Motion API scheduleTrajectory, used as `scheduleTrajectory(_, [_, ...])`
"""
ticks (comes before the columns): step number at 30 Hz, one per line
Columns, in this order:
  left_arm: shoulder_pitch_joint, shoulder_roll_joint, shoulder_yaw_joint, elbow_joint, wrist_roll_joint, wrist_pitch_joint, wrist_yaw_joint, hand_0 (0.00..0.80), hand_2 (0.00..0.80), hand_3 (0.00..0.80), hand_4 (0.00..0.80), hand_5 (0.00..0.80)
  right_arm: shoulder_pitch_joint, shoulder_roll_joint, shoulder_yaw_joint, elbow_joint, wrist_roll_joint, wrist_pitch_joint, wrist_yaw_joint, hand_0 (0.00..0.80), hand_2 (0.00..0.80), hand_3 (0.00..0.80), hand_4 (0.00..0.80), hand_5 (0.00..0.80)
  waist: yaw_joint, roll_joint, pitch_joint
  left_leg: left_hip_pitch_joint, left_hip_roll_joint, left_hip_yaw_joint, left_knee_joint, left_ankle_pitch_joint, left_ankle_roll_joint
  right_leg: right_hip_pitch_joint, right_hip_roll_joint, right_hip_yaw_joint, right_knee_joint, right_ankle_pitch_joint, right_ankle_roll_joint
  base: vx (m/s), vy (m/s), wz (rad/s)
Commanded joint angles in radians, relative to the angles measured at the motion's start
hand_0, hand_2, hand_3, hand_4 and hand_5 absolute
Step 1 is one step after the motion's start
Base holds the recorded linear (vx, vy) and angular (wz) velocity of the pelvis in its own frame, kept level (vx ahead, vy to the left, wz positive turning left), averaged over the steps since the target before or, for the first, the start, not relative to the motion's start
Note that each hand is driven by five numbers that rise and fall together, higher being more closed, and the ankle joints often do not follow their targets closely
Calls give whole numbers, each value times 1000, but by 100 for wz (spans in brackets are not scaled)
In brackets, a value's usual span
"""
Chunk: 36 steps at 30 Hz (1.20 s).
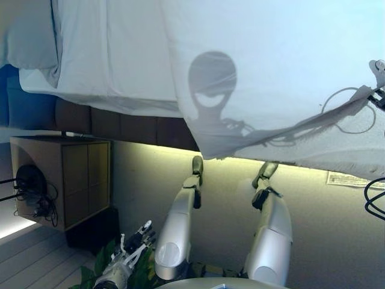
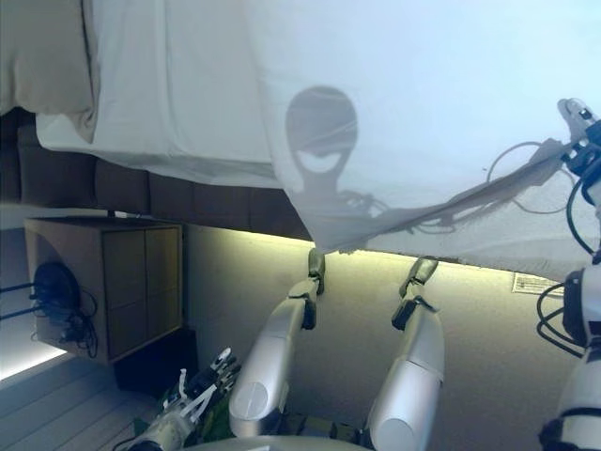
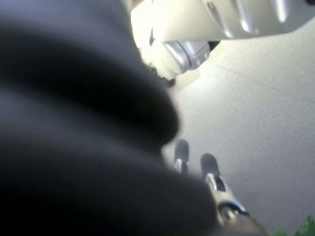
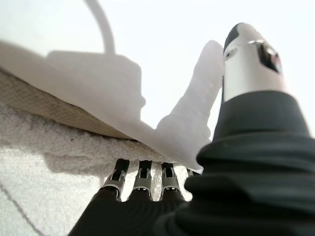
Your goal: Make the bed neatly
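A white duvet [image 1: 271,72] lies over the bed, its lower edge hanging off the side. A flatter white sheet [image 1: 114,54] lies beside it on the left. My right hand [image 2: 580,132] is at the duvet's right edge, open. In the right wrist view the hand [image 4: 231,162] has its fingers spread at the cloth's edge, not pinching it. A rougher white layer [image 4: 49,162] lies under the edge. My left hand [image 1: 129,253] hangs low at the lower left, away from the bed, fingers spread and empty.
A pillow [image 1: 30,36] lies at the top left. The dark padded bed frame [image 1: 120,123] runs under the sheet, with a lit strip beneath. A wooden nightstand [image 1: 66,180] with cables stands at the left. A green plant [image 1: 96,271] is beside my left hand.
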Motion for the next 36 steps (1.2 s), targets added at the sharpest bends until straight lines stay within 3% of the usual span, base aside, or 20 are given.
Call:
scheduleTrajectory(1, [26,97,-47,-12,2,-6,-2,0,0,0,0,0,-197,42,75,-66,-13,-20,85,0,0,0,0,0,49,38,10,-31,37,7,15,14,-1,39,-49,30,44,-69,108,0,0,0])
scheduleTrajectory(8, [4,101,-52,-9,-4,-9,3,0,0,0,0,0,-141,52,66,-50,-23,54,67,0,0,0,0,0,38,17,10,-16,44,6,22,6,-2,60,-40,28,22,-58,110,-4,-2,0])
scheduleTrajectory(15, [-32,104,-57,-3,-18,-3,23,0,0,0,0,0,45,79,-34,-28,-20,104,76,0,0,0,0,0,13,-13,10,68,53,25,6,-10,0,156,-34,20,-51,-30,127,-4,5,-3])
scheduleTrajectory(26, [-64,127,-40,8,-24,12,60,0,0,0,0,0,258,122,-158,-22,-3,84,113,0,0,0,0,0,-15,-50,10,201,55,49,-19,-25,-1,321,-33,9,-161,16,162,-1,-13,-3])
scheduleTrajectory(36, [-85,132,-21,45,2,8,67,0,0,0,0,0,351,171,-186,-29,10,69,155,0,0,0,0,0,-24,-87,-9,268,84,62,-27,-34,-10,413,-22,-5,-219,30,163,-4,-37,-3])
